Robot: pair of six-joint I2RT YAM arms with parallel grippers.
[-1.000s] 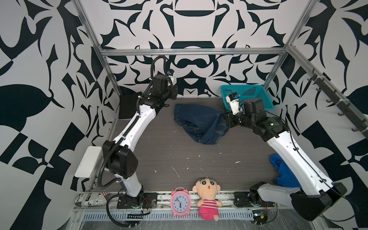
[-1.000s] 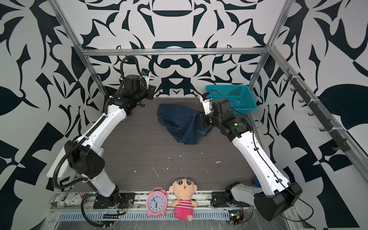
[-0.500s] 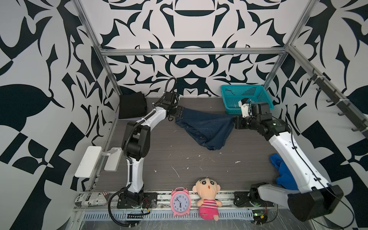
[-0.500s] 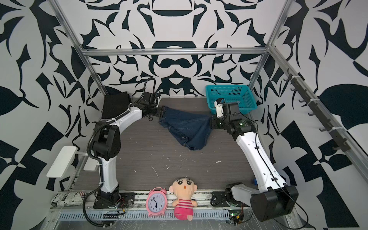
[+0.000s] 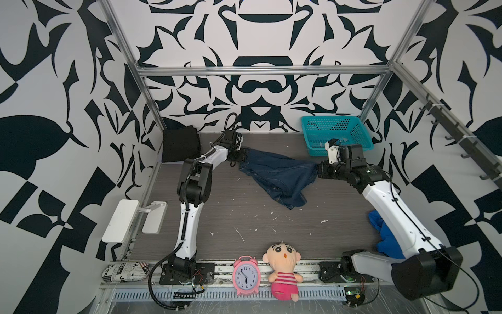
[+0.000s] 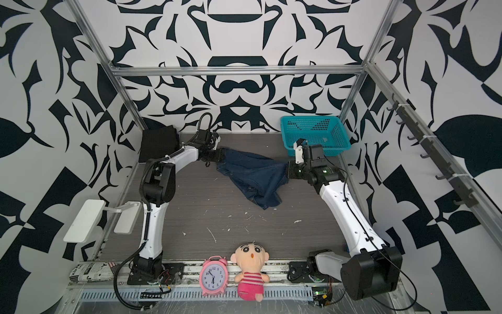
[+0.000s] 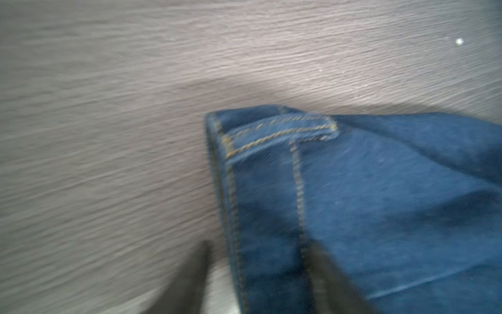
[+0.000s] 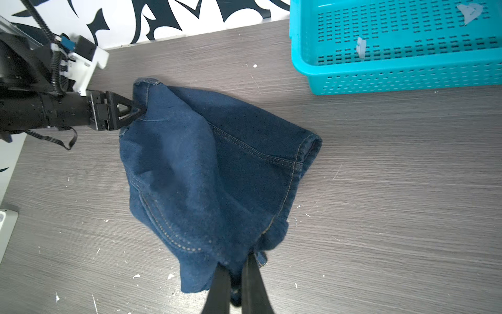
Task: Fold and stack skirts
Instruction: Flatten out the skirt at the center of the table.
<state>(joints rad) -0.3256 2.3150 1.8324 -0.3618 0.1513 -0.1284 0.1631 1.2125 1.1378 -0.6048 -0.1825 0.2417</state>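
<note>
The dark blue denim skirt (image 5: pixel 277 174) (image 6: pixel 252 174) lies stretched across the back of the table, its lower part crumpled toward the front. My right gripper (image 8: pixel 237 261) (image 5: pixel 317 170) is shut on its right corner. My left gripper (image 7: pixel 258 244) (image 5: pixel 240 156) straddles the stitched waistband corner (image 7: pixel 279 133). Its jaws are partly drawn in, and a light gap shows between one finger (image 7: pixel 190 280) and the cloth. A folded black skirt (image 5: pixel 180 145) (image 6: pixel 159 145) sits in the back left corner.
A teal mesh basket (image 5: pixel 330 118) (image 8: pixel 394 73) stands at the back right, just behind my right wrist. Bright royal-blue cloth (image 5: pixel 385 239) lies under the right arm. A pink clock (image 5: pixel 245 276) and a doll (image 5: pixel 284 271) sit at the front edge.
My left arm dropped from a raised pose to the denim's waistband corner, its jaws opening wide and then narrowing. My right gripper pulled its corner rightward, spreading the skirt.
</note>
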